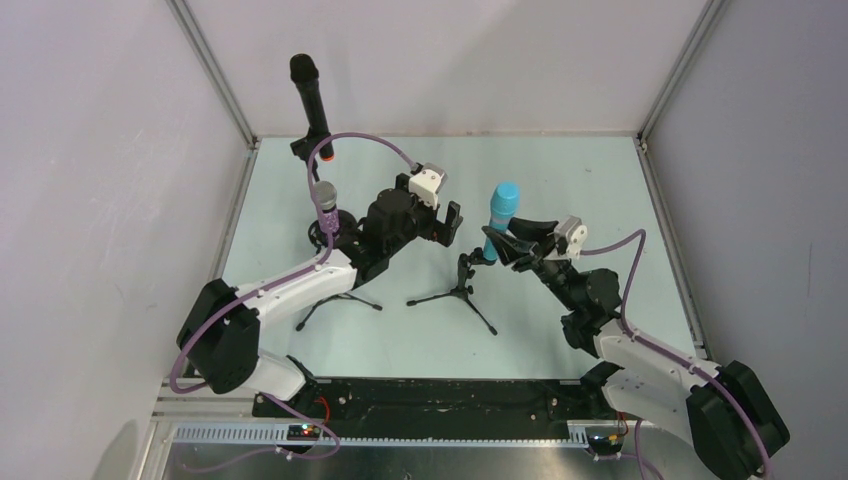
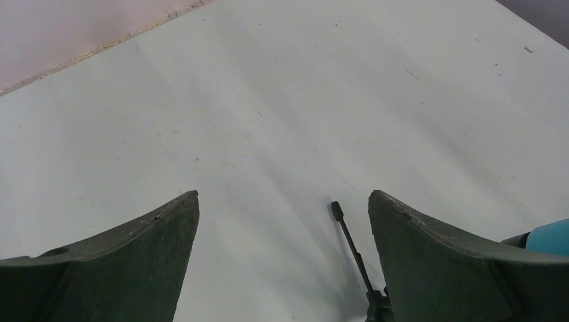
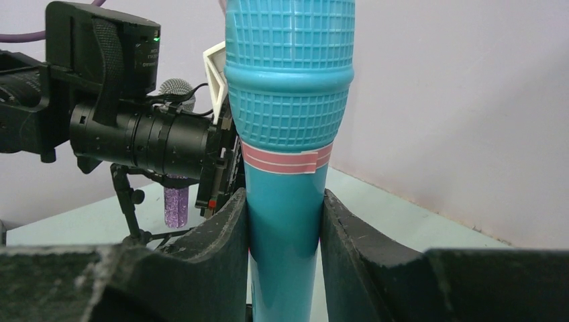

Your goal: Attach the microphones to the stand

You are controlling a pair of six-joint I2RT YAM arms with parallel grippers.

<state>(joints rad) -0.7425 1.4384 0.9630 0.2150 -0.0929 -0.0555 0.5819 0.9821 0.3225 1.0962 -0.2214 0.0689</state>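
My right gripper [image 1: 507, 243] is shut on the light blue microphone [image 1: 501, 213], holding it upright with its lower end just over the small black tripod stand [image 1: 462, 283] at mid-table. In the right wrist view both fingers [image 3: 221, 235] press the blue microphone's [image 3: 288, 100] handle below a pink band. The glittery purple microphone [image 1: 326, 207] with a silver head stands in a tripod on the left. At the back left the black microphone [image 1: 310, 95] with an orange ring stands upright in a third holder. My left gripper [image 1: 446, 222] hangs open and empty left of the blue microphone.
The left wrist view shows open fingers [image 2: 134, 255] over bare table, with a thin tripod leg [image 2: 349, 238] between them. White walls enclose the table on three sides. The left arm's wrist [image 3: 134, 127] is close to the blue microphone's left.
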